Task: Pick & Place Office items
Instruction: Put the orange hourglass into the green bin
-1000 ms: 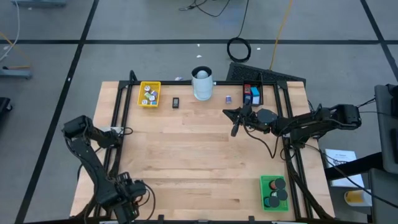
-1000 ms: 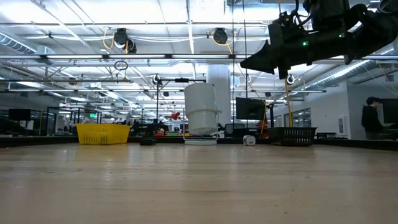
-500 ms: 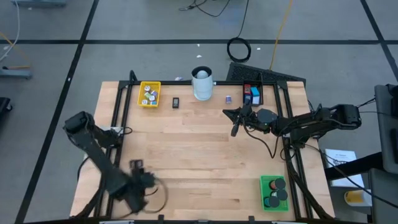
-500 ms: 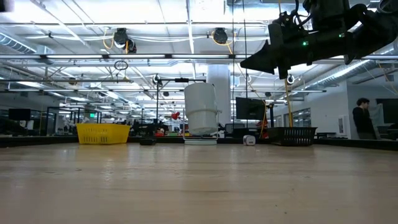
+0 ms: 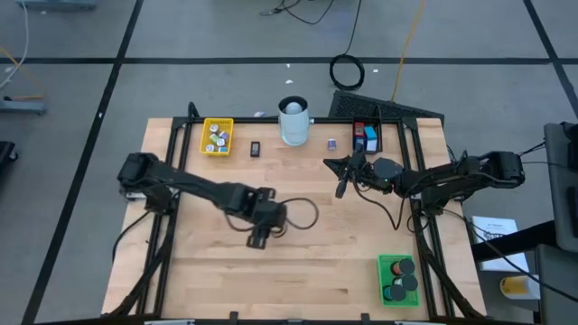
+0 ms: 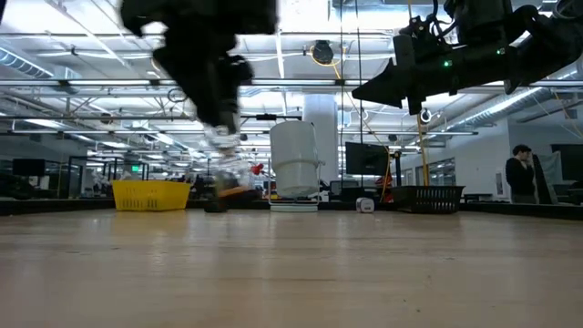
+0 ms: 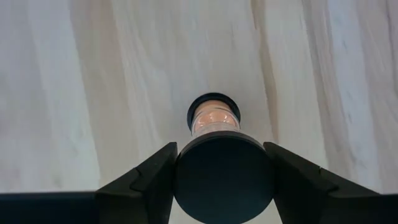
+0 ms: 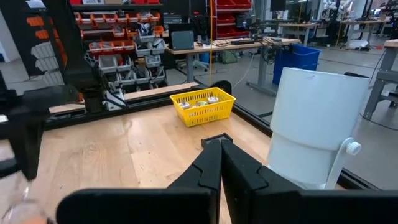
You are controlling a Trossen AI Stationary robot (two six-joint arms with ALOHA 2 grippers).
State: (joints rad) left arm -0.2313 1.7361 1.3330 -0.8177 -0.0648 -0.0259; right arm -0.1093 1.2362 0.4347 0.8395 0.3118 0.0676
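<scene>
Above the middle of the wooden table (image 5: 307,262), the left gripper (image 5: 259,236) holds a sand timer with black round ends (image 7: 224,176) between its fingers (image 7: 155,177), clear of the surface. Farther back, the right gripper (image 5: 341,185) hangs in the air with its fingers pressed together and empty. Beyond it stand the yellow tray (image 5: 217,137), the tall white cylinder (image 5: 293,122) and the black tray (image 5: 366,137) with other office items.

cylinder (image 5: 293,121) between two trays (image 5: 217,136), table's (image 5: 307,262) far edge
</scene>
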